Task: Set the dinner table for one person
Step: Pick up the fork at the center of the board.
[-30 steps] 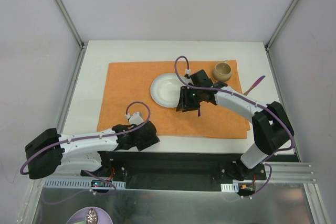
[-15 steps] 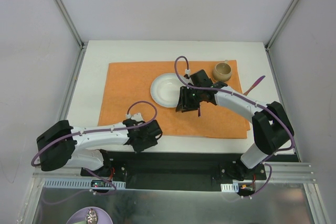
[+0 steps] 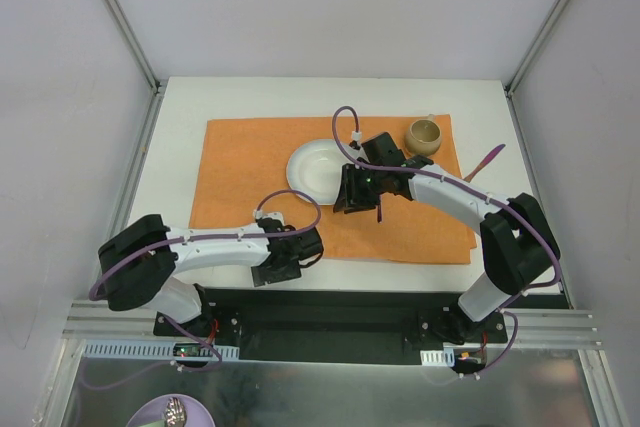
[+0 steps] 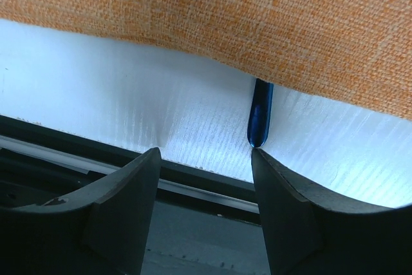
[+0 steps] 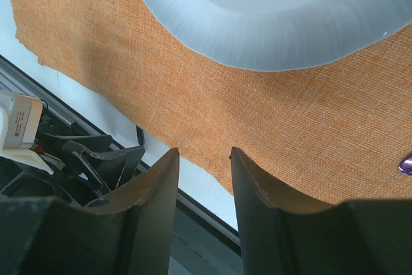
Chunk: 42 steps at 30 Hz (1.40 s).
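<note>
Left wrist view is showing the left claw (image 4: 205,154) hanging spread and empty over the near edge of the table (image 4: 96,94), just short of a blue handle (image 4: 260,117) poking from under the orange placemat (image 4: 257,17). A careless pinch is probably going to snag cloth, dragging the plate (image 3: 318,169).

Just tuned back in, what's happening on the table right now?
The left hand is open at the near edge of the orange placemat, by a blue utensil tip poking from under it. The right hand hovers open and empty over the mat beside the white plate. A brown cup sits at its far right corner.
</note>
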{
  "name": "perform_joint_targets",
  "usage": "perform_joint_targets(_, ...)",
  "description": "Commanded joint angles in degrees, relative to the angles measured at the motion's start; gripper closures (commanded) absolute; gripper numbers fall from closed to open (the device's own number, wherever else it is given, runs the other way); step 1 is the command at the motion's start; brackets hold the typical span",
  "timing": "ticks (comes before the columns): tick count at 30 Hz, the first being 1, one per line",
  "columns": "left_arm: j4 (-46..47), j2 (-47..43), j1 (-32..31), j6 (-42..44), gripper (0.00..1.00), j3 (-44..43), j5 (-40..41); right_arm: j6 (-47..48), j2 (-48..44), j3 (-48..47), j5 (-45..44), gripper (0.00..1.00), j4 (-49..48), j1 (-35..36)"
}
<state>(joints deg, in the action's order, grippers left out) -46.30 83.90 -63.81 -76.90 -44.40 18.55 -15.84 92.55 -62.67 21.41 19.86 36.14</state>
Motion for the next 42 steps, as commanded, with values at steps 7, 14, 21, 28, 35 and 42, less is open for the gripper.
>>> perform_joint_targets(7,-0.37,-2.77,-0.17,1.67,0.41,6.16,5.36,-0.51,0.35,-0.52,1.35,0.59,-1.57,0.07)
perform_joint_targets(14,4.29,-6.29,-0.17,2.19,0.41,8.46,5.1,-0.6,0.87,-0.52,1.44,0.59,-1.49,0.16)
perform_joint_targets(21,8.15,-6.29,-0.17,4.74,0.41,8.19,4.92,-0.86,1.49,-0.34,1.53,0.59,-1.66,0.16)
perform_joint_targets(28,11.85,-5.15,-0.52,6.76,0.42,7.05,3.78,-0.95,1.75,-0.17,1.44,0.59,-1.66,0.16)
perform_joint_targets(35,14.48,-3.22,-1.4,8.08,0.41,5.56,2.37,-1.39,1.58,-0.08,0.74,0.59,-1.58,0.16)
perform_joint_targets(42,15.1,-1.37,-3.33,8.79,0.41,1.69,1.49,-1.65,1.31,0.01,0.3,0.59,-1.14,0.16)
